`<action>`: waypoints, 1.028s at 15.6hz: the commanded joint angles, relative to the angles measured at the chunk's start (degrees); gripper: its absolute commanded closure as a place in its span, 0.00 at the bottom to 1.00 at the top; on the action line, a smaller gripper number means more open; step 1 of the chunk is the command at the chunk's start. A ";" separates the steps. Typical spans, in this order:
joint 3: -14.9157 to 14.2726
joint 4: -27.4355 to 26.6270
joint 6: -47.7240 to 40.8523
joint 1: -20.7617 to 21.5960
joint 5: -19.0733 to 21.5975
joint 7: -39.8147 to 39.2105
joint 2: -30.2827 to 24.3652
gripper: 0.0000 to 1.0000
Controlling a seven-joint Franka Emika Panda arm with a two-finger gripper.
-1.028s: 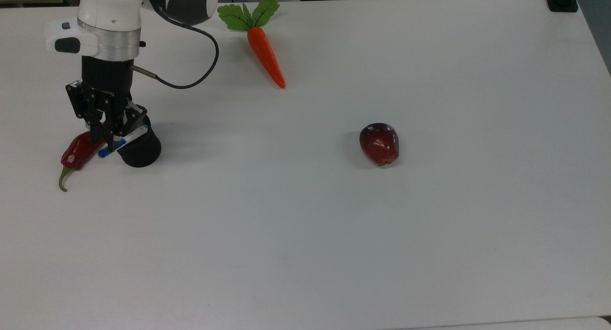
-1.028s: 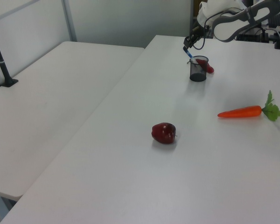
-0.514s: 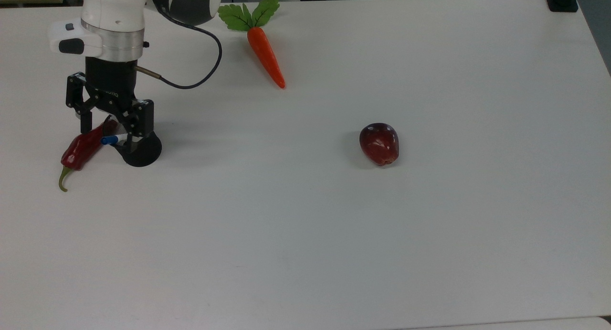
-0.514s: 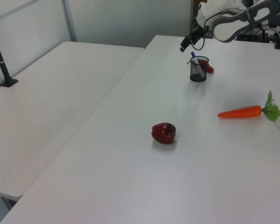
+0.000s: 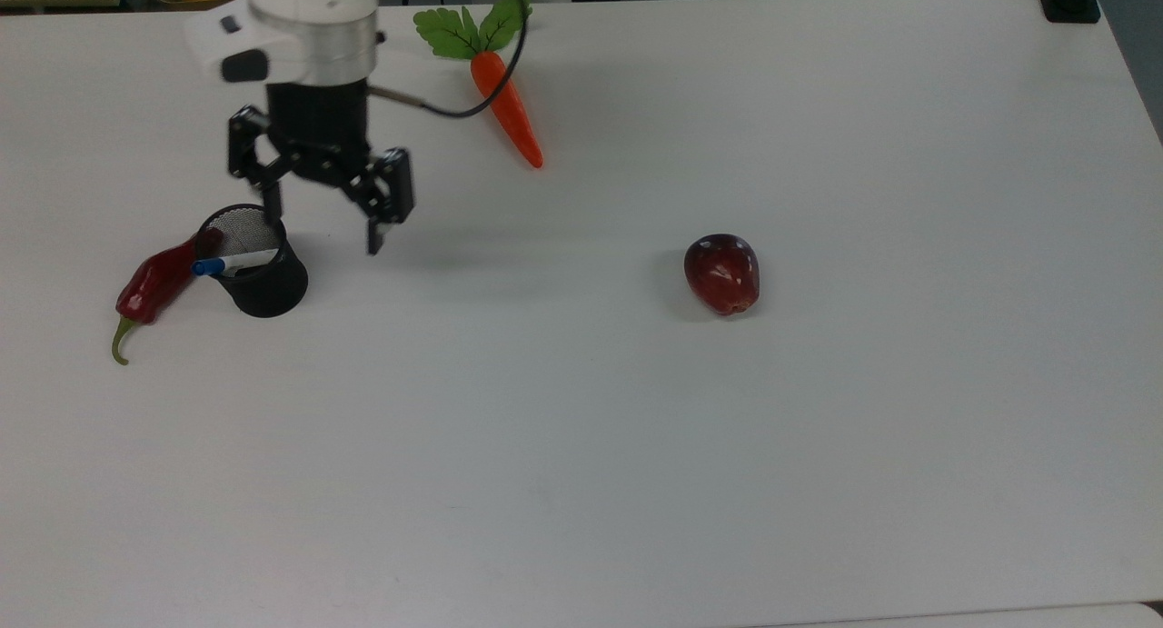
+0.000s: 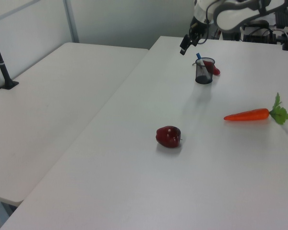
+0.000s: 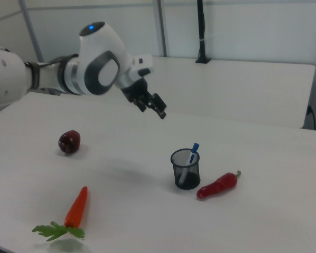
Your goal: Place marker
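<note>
The marker (image 5: 233, 264), white with a blue cap, stands tilted inside a black mesh cup (image 5: 269, 289), cap end poking over the rim toward the top view's left. It shows again in the cup (image 7: 186, 176) as the marker (image 7: 190, 157) leaning blue cap up, and in the left view as the marker (image 6: 198, 58) in the cup (image 6: 204, 74). My gripper (image 5: 323, 232) hangs open and empty above the table, just to the top view's right of the cup and higher than it. It also appears as the gripper (image 7: 155, 108) and the gripper (image 6: 188, 45).
A red chili pepper (image 5: 153, 284) lies against the cup on the top view's left. A carrot (image 5: 506, 105) lies behind, near the arm's cable. A dark red apple (image 5: 722, 272) sits mid-table. The white table (image 5: 636, 446) stretches wide in front.
My gripper let go of the marker, which dropped into the cup. It then opened wide, rose and moved to the top view's right, away from the cup.
</note>
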 commanded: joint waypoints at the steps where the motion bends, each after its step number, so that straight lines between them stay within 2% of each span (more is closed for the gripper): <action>1: 2.07 0.55 -9.73 1.91 -0.25 0.54 -4.34 0.00; 4: 2.07 0.81 -18.17 4.81 -0.25 -0.77 -6.45 0.00; 9: 1.98 0.46 -29.52 8.51 1.51 -7.62 -10.50 0.00; 14: 1.98 0.28 -34.27 8.78 2.39 -8.42 -13.31 0.00; 16: 1.98 0.46 -35.41 8.43 4.75 -7.90 -13.32 0.00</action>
